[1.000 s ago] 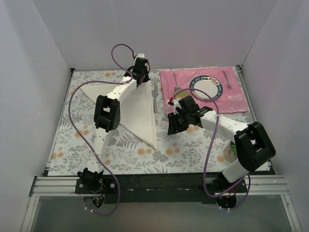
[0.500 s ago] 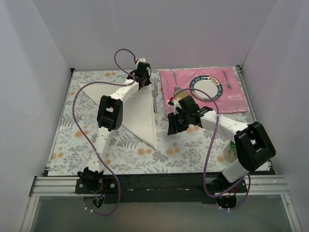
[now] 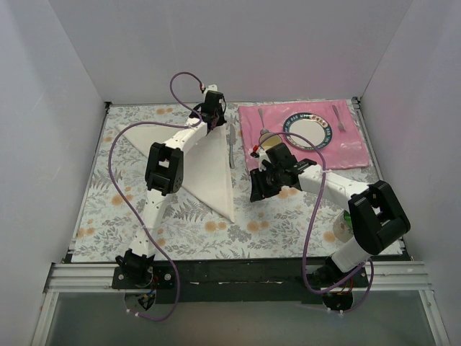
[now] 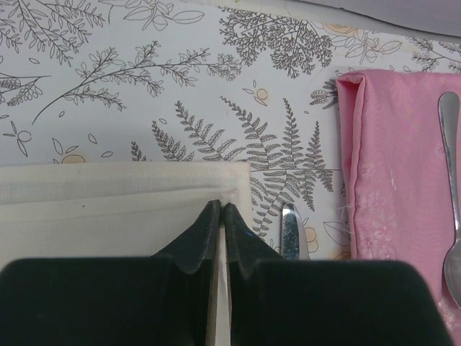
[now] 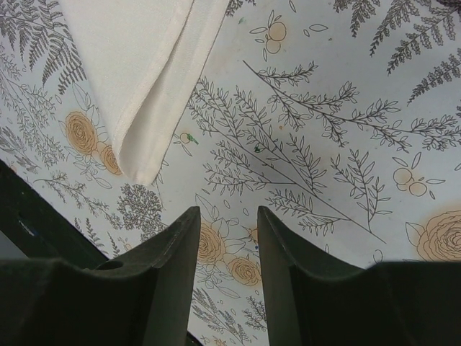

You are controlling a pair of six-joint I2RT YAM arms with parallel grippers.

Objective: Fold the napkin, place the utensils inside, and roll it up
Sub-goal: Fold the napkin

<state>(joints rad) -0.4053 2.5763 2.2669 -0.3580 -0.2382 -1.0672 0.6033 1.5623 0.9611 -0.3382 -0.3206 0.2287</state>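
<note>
Found the counter [image 3: 108, 209] covered in a floral print. On its left half, noted the napkin [image 3: 212, 169], off-white, folded to a triangle and lying flat, one long edge along the far side and one point toward the near edge. At the napkin's far right corner, recorded the left end effector [image 4: 220, 210] closed tight, fingertips together right at the cloth's hem; unable to tell whether any cloth pinched between them. Just right of that corner, apart from the cloth, observed the knife [image 3: 231, 148] flat on the counter, lengthwise front to back, between the napkin and the pink placemat [image 3: 356, 153]. Nearer the front, right of the napkin's near point, logged the right end effector [image 5: 227, 213] with jaws partly apart, a narrow gap, gripping nothing, hanging over bare floral print with the folded napkin tip off to its left. On the placemat, left to right: spoon [image 3: 263, 127] just beside the plate, plate [image 3: 311, 133] with a patterned rim, fork [image 3: 338, 119] just right of it.
</note>
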